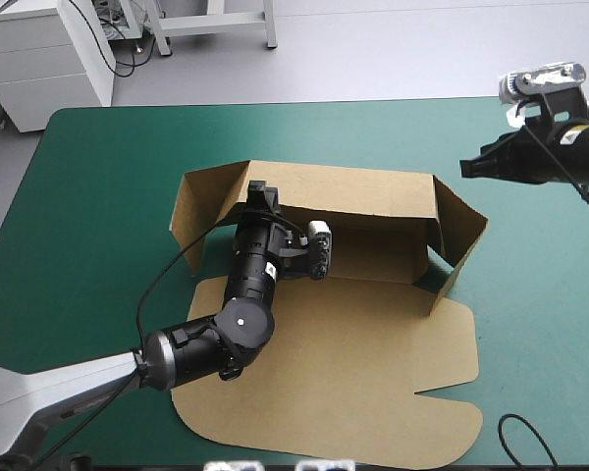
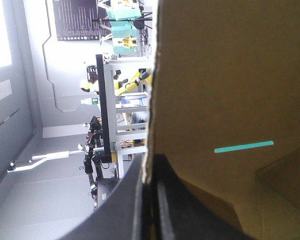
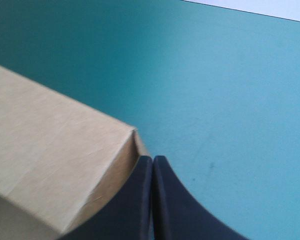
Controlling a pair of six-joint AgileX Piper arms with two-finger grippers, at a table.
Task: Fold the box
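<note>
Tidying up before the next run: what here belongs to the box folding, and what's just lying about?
Job: box, walls partly raised; left gripper, shut on a raised wall; right gripper, shut, by a corner.
Not part of it: teal-green cover.

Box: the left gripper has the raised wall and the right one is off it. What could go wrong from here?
The left gripper pinches only the top edge of the back wall near one corner; a pull could bend or tear the board.
The right gripper is shut and clear of the box, so the right side flap stands unsupported and may splay out.
</note>
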